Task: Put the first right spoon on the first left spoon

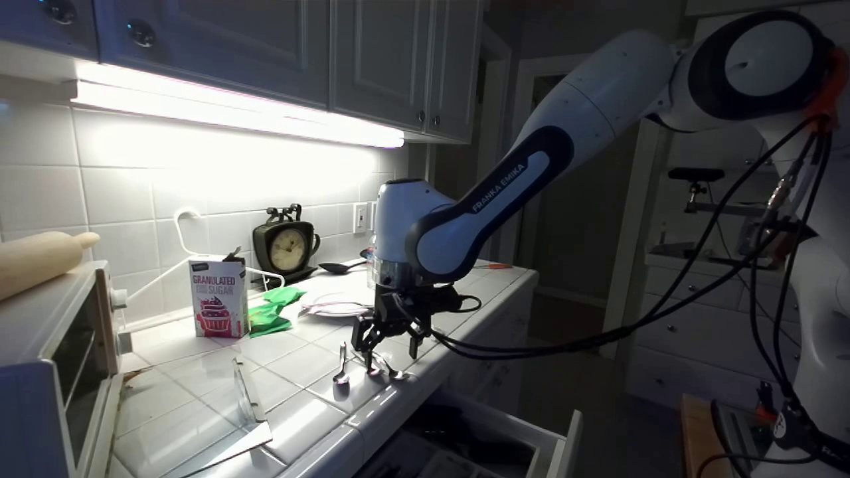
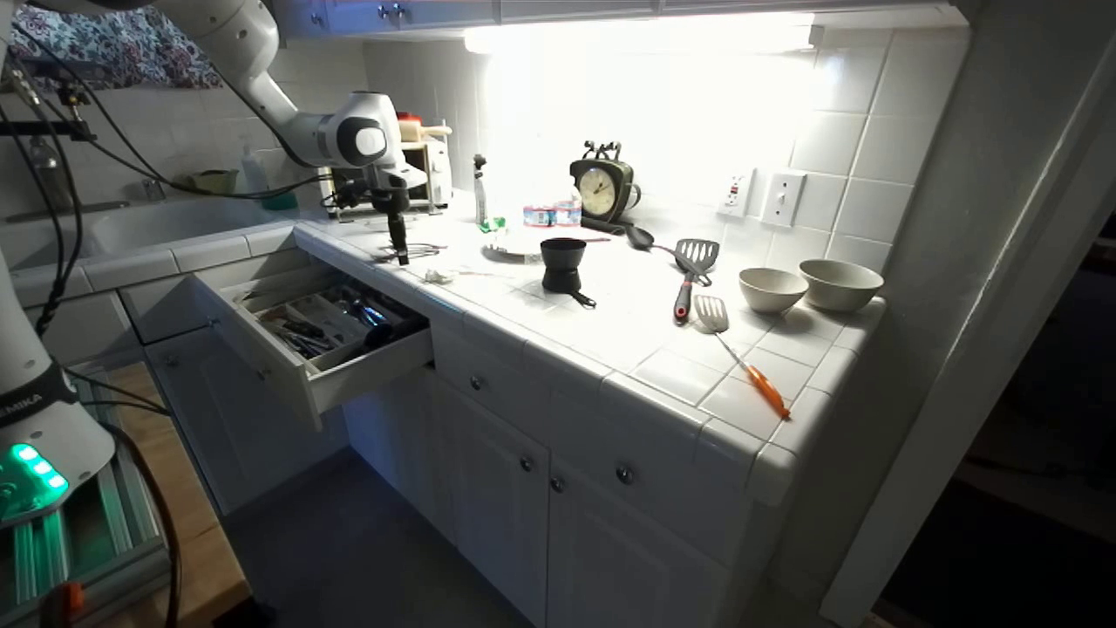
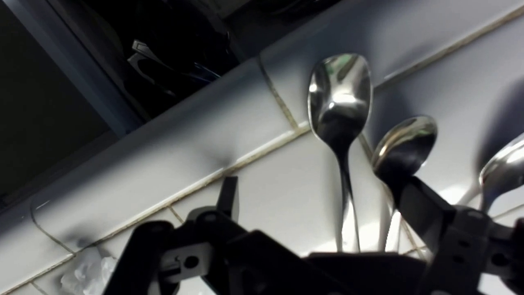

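Several metal spoons lie side by side on the white tiled counter. In an exterior view there is a left spoon (image 1: 340, 378), a middle spoon (image 1: 374, 372) and a right spoon (image 1: 397, 375). In the wrist view the order is reversed: the right spoon (image 3: 342, 94) lies between my open fingers, the middle spoon (image 3: 405, 147) is partly covered by one finger, and the left spoon (image 3: 505, 168) is cut off at the picture's edge. My gripper (image 3: 323, 190) is open and holds nothing. It is low over the spoons in an exterior view (image 1: 392, 360). Whether a finger touches the middle spoon, I cannot tell.
An open drawer (image 2: 375, 371) with utensils juts out below the counter edge. A sugar box (image 1: 219, 299), a green packet (image 1: 271, 315) and plates (image 1: 335, 305) stand behind. A toaster oven (image 1: 60, 332) is at the side. A black cup (image 2: 562, 257) stands further along the counter.
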`<state>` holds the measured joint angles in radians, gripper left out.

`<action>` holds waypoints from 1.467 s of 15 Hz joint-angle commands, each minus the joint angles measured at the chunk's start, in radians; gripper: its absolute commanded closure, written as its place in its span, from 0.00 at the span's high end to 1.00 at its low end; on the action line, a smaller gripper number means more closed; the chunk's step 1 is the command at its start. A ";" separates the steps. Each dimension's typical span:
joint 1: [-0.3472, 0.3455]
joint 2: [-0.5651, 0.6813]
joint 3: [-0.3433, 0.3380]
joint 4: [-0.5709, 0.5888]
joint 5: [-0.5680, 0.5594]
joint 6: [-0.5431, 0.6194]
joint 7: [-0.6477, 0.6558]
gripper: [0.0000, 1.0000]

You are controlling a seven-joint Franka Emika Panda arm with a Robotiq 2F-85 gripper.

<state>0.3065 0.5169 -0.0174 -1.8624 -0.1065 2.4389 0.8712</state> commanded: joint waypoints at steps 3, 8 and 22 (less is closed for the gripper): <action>-0.004 -0.026 0.000 -0.040 -0.006 0.040 -0.021 1.00; -0.010 -0.069 0.001 -0.068 -0.002 0.019 -0.028 1.00; -0.047 -0.068 0.017 -0.115 0.017 0.078 -0.131 1.00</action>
<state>0.2780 0.4558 -0.0162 -1.9532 -0.1056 2.4720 0.7875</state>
